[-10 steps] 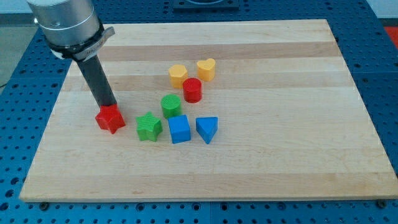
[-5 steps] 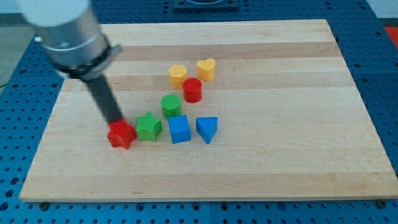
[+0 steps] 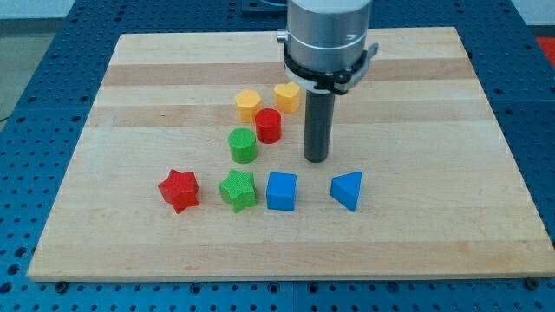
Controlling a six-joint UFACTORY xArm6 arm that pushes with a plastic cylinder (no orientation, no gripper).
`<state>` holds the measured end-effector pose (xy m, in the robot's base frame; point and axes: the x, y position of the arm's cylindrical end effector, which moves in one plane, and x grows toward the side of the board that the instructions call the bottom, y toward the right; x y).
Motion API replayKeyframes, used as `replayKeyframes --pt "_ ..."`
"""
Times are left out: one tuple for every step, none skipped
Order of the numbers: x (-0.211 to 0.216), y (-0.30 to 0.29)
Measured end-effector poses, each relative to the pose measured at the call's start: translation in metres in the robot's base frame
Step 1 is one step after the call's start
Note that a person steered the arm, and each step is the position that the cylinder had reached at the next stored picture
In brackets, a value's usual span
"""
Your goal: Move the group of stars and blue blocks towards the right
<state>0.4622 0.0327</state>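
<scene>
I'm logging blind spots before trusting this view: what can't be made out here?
- Yellow heart block, camera view: at most its top right corner is covered by the arm's housing.
- Arm above the housing: cut off by the view's top edge.
- My tip: table contact is not discernible.

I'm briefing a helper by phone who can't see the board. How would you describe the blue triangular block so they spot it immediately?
On the wooden board, find the row of four blocks nearest the view's bottom. The blue triangular block ends that row on the view's right, below and right of my tip. Its neighbour, the blue cube, is square; this one is wedge-shaped.
</scene>
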Motion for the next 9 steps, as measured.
replayKeyframes --pt "-0.002 0.001" --pt "-0.001 -0.078" --pt "-0.002 -0.154" --pt "0.029 -0.211" --pt "0.029 -0.264" --pt "0.058 -0.235" --pt "0.055 -0.151" --pt "0.056 -0.056" --pt "0.054 -0.056"
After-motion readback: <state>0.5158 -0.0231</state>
